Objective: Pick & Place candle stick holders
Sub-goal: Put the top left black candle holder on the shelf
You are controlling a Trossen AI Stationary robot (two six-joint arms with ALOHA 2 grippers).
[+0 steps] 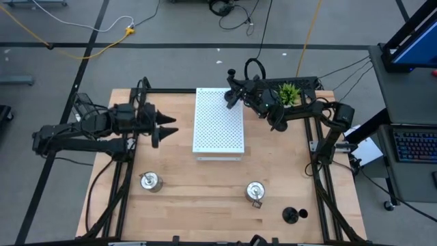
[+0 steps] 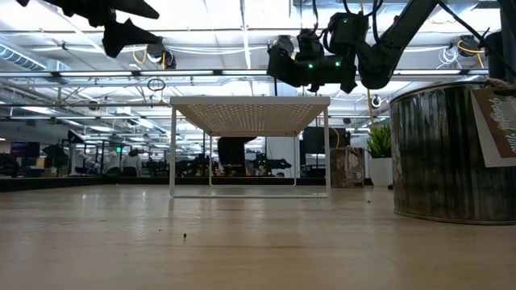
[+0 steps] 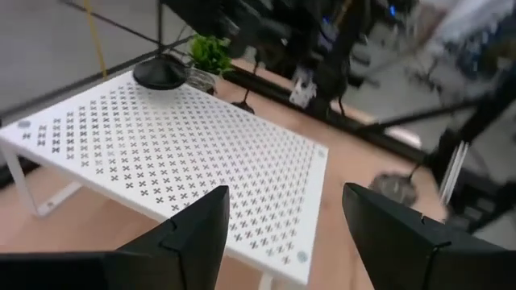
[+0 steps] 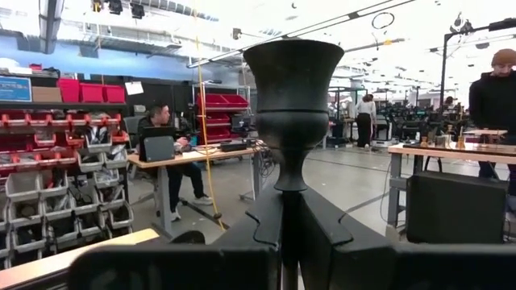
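Observation:
My right gripper is shut on a matte black candle stick holder over the far right corner of the white perforated board. The holder's round base shows at the board's far edge. I cannot tell whether the base touches the board. My left gripper is open and empty, raised left of the board and pointing at it. Two silver holders and one black holder stand on their bases on the near part of the table. My right gripper pinches the black holder's thin stem, below its cup, between the two fingers. The fingers come at it level, across the stem. The holder stands upright in the hold with its cup up.
A small green spiky plant stands at the far right, behind the right arm. A silver holder looms large at the right of the low view. The board stands on thin legs. Bare wood lies between the board and the near holders.

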